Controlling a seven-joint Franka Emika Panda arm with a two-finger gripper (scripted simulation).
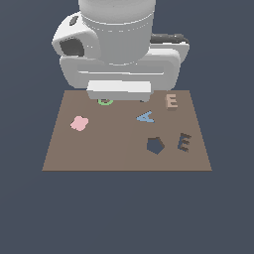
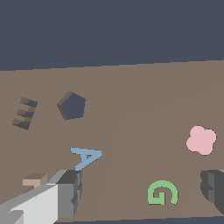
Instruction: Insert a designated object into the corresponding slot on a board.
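The designated object, a small tan E block (image 1: 171, 101), lies on the brown board (image 1: 99, 149) near its far edge, toward the exterior view's right. The slot (image 1: 184, 142) is a dark E-shaped cutout closer to the near edge, on the same side. In the wrist view the tan E (image 2: 35, 180) peeks out from behind one finger (image 2: 70, 192), and the slot (image 2: 25, 113) lies further off. My gripper (image 2: 142, 192) is open and holds nothing. It hovers above the board (image 2: 131, 96) with the green G (image 2: 162, 192) between its fingers. The arm's body hides the fingers in the exterior view.
A blue A (image 1: 145, 117) lies between the G (image 1: 105, 101) and the tan E. A pentagon-shaped hole (image 1: 155, 145) sits beside the slot. A pink flower-shaped piece (image 1: 79, 123) rests toward the exterior view's left. The arm's bulk (image 1: 119, 54) overhangs the far edge.
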